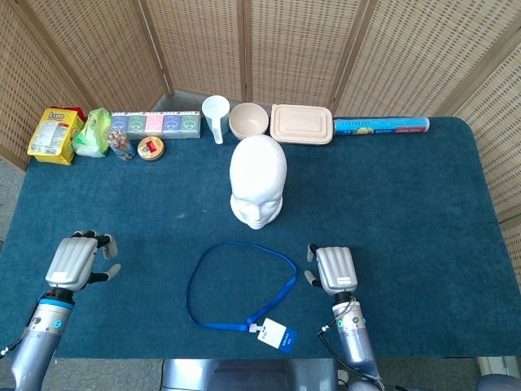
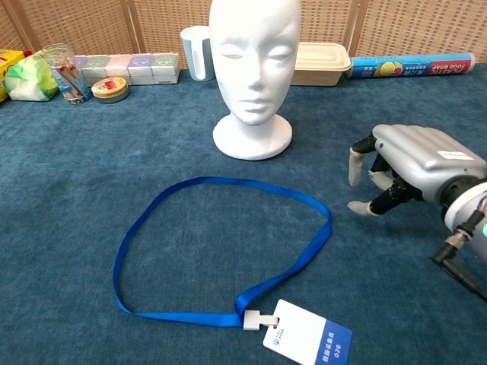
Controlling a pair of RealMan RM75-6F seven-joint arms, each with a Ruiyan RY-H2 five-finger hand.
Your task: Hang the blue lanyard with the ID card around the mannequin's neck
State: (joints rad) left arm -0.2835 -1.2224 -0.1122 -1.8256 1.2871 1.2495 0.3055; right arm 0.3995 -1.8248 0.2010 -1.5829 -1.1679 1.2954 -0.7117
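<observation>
Wicker screens close in a table (image 1: 423, 212) covered in dark blue cloth. Along its far edge stand a yellow packet (image 1: 54, 135), a green bag (image 1: 93, 133), a row of small boxes (image 1: 155, 123), a round tin (image 1: 151, 148), a white cup (image 1: 216, 116), a bowl (image 1: 248, 120), a lidded container (image 1: 301, 124) and a roll of food wrap (image 1: 380, 125).

The white mannequin (image 1: 257, 181) stands upright near the middle, its face toward the robot. In front of it the lanyard (image 2: 221, 186) lies flat in an open loop, and its ID card (image 2: 307, 339) rests at the near edge, toward the right.

The right hand (image 1: 334, 270) hovers palm down just to the right of the loop, close to the strap but not touching it. Its fingers (image 2: 355, 166) are spread and curve downward, holding nothing. The card lies nearer the robot than this hand and a little to its left.

The left hand (image 1: 75, 261) sits well apart from the loop on the left side of the table, fingers loosely spread and empty.
</observation>
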